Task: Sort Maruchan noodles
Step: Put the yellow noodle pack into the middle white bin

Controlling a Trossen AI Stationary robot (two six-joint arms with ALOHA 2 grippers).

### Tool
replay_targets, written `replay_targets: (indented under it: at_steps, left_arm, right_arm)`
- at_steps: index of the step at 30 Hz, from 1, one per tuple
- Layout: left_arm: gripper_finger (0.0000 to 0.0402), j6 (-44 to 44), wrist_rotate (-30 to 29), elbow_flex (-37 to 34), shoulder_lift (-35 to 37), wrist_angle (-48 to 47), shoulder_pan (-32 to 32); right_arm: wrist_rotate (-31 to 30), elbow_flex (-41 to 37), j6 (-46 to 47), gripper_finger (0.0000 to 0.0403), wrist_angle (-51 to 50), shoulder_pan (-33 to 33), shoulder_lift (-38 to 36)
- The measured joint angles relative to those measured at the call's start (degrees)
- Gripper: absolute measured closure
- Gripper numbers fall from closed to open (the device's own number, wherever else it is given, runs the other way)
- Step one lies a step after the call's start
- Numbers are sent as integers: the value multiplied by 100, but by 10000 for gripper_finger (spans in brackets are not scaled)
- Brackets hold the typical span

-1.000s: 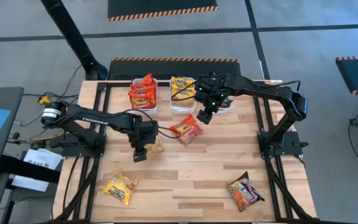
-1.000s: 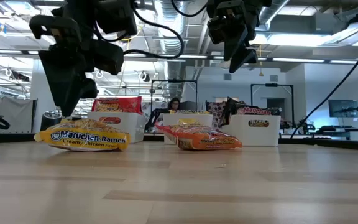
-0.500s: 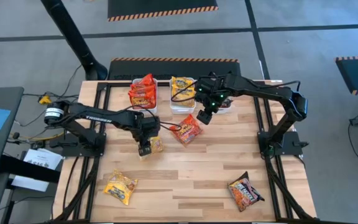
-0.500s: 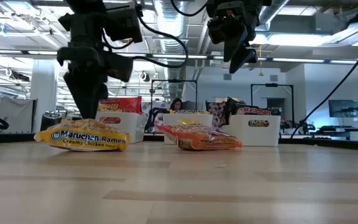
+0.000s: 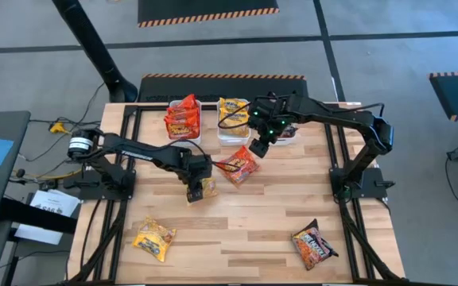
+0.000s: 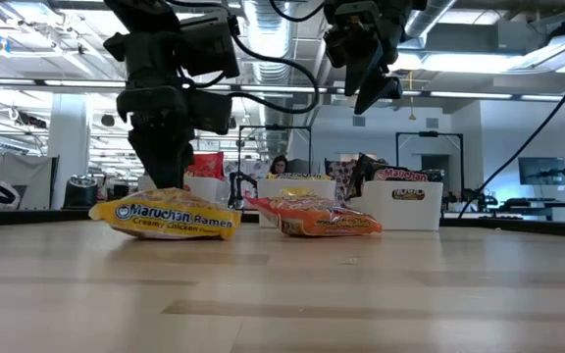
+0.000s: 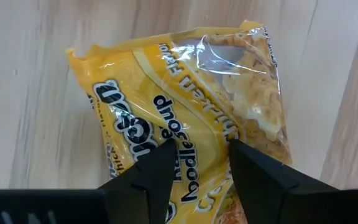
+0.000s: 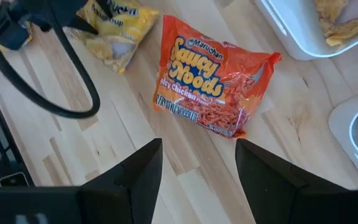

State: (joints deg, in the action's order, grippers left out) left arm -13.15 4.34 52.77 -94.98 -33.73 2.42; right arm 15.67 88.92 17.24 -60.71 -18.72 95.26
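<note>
A: Two loose packets sit mid-table, operator. Your left gripper [image 5: 195,191] is down on the yellow packet [image 5: 205,187], fingers [image 7: 154,171] not yet pinching its crinkly plastic; the left wrist view shows them parted over the printed face.

B: Which way does it lie?

A: In the high view its long axis runs roughly across the table, tilted a little. In the low view it lies flat on the wood [image 6: 165,218], blue "Maruchan Ramen" lettering facing the camera.

B: And the orange one?

A: The orange-red packet [image 5: 238,165] lies just beside the yellow one, toward the right arm, turned at a diagonal. It is a flat rectangle with glossy, wrinkled film and crimped ends, clear in the right wrist view [image 8: 213,84].

B: Your right gripper?

A: The right gripper [image 5: 258,146] hovers above the table near that orange-red packet, fingers spread, holding nothing.

B: The rest?

A: Another yellow packet [image 5: 154,238] lies near the front left corner, and a dark packet [image 5: 314,243] lies at the front right, both angled. Three white tubs stand along the far edge: the left tub [image 5: 199,137] holds red packets, the middle tub [image 5: 234,138] yellow ones, the right tub [image 5: 291,134] sits under the right arm. The table [image 5: 253,214] is pale butcher-block wood.
</note>
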Motion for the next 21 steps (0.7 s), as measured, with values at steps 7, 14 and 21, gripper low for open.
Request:
replay_targets:
  at_steps: [7, 14, 21]
  left_arm:
    - [336, 326, 9, -30, -25, 216, -34]
    - [399, 459, 162, -46, -48, 444, -76]
    - [401, 791, 190, 40, 205, 376, -105]
  right_arm:
    - [-109, 0, 275, 175, 0, -4, 0]
    - [-130, 0, 285, 175, 0, -3, 0]
    - [-274, 2, 486, 175, 62, -4, 0]
